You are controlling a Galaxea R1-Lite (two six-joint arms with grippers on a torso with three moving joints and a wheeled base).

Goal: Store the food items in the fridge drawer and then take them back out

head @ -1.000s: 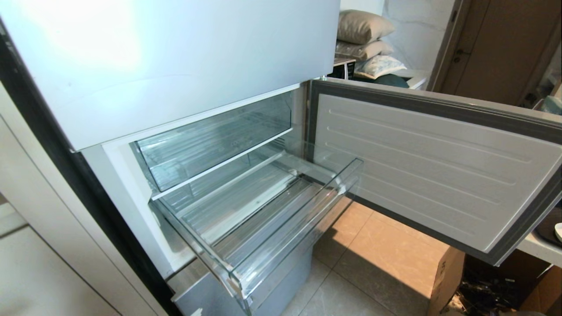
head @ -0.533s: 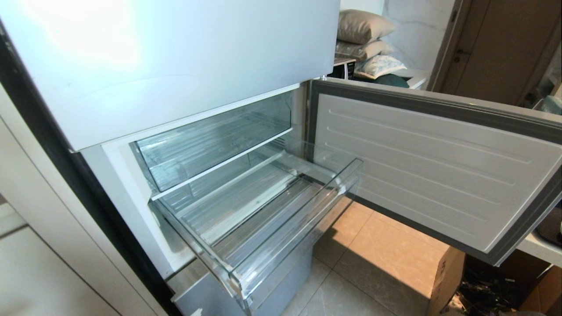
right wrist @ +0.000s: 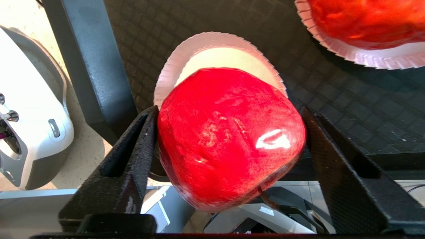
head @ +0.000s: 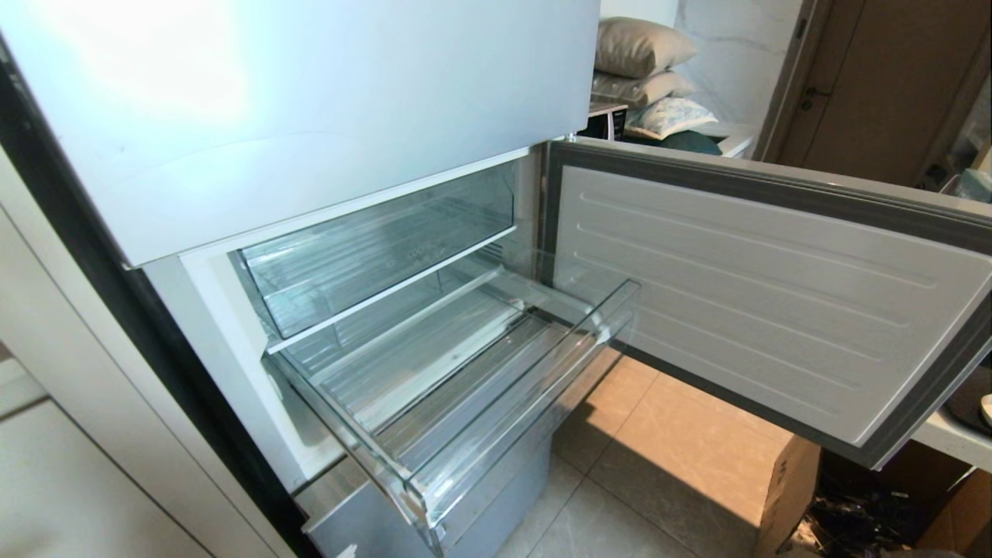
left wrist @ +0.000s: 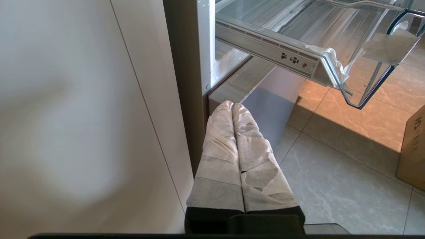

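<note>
The black fingers [right wrist: 132,156] of the right gripper [right wrist: 229,111] flank a shiny red apple [right wrist: 229,139], one on each side and right against its skin; whether they clench it or have let go, I cannot tell. The apple sits over a white fluted paper plate [right wrist: 212,49] on a dark, diamond-patterned mat [right wrist: 332,99]. Nearby on that mat, a round orange-red fruit [right wrist: 365,20] rests on a second paper plate [right wrist: 365,59].

The wide clear plastic fridge drawer [head: 496,434] stands pulled out, its ribbed floor showing, under a smaller clear compartment with a white trim strip [head: 372,248]. The grey-edged fridge door [head: 759,310] hangs open to the right, and past its lower corner a white counter [head: 949,438] shows. Beige floor tiles [head: 666,442] catch sunlight; a cardboard box [head: 783,496] stands on them. Behind are stacked pillows [head: 639,46] and a brown room door [head: 876,85].

The left gripper [left wrist: 232,103], its tape-wrapped fingers pressed together, hangs low beside the fridge's corner, below the drawer.
</note>
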